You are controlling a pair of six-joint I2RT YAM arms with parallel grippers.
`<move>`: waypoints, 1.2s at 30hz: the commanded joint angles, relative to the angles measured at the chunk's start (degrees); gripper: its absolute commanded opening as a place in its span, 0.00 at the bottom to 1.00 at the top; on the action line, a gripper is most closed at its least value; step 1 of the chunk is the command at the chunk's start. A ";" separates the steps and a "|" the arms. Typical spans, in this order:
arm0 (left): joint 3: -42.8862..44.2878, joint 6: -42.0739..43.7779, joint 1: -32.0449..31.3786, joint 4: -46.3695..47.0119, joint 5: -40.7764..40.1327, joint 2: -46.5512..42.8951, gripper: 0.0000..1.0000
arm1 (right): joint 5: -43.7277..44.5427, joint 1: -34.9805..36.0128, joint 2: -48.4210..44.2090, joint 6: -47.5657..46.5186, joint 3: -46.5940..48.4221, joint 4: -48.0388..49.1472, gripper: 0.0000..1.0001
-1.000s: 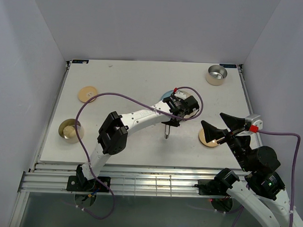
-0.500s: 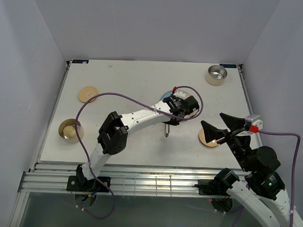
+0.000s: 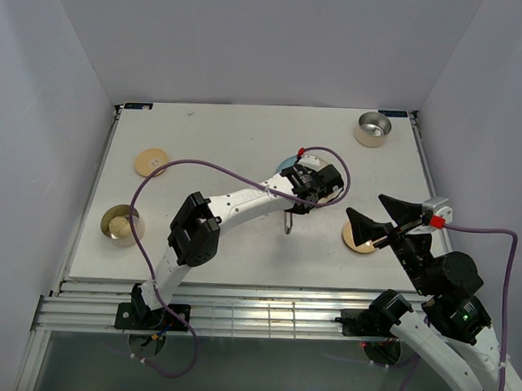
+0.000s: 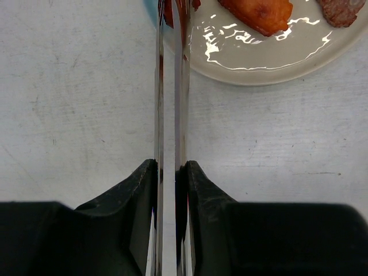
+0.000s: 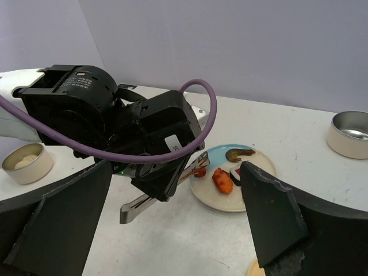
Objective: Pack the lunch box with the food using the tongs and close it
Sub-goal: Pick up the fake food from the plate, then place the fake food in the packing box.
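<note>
TOP: my left gripper [image 3: 306, 184] beside plate [image 3: 283, 164], closed on tongs [image 3: 287, 224]; right gripper [image 3: 368, 208] wide open, empty | LEFT WRIST: tong arms squeezed near-parallel, tips at red piece [image 4: 167, 14] on the plate's rim | RIGHT WRIST: bite looks thin; risk: piece slips onto surface if the squeeze slackens on lift.

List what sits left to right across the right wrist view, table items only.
small tin → left gripper clamped on the tongs → plate → steel bowl
</note>
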 commanded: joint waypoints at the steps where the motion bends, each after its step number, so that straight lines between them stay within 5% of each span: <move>1: 1.50 0.18 -0.44 1.47 -2.80 -3.45 0.00 | 1.08 0.38 -0.55 -0.50 2.23 1.60 0.97; 24: -4.73 -4.04 6.15 -7.84 -7.64 -16.54 0.00 | 2.66 0.47 -1.60 -0.32 2.15 1.68 0.97; 36: -33.99 -13.01 22.84 -14.88 -8.87 -44.74 0.00 | 2.31 0.56 -2.13 -0.06 1.36 2.47 0.97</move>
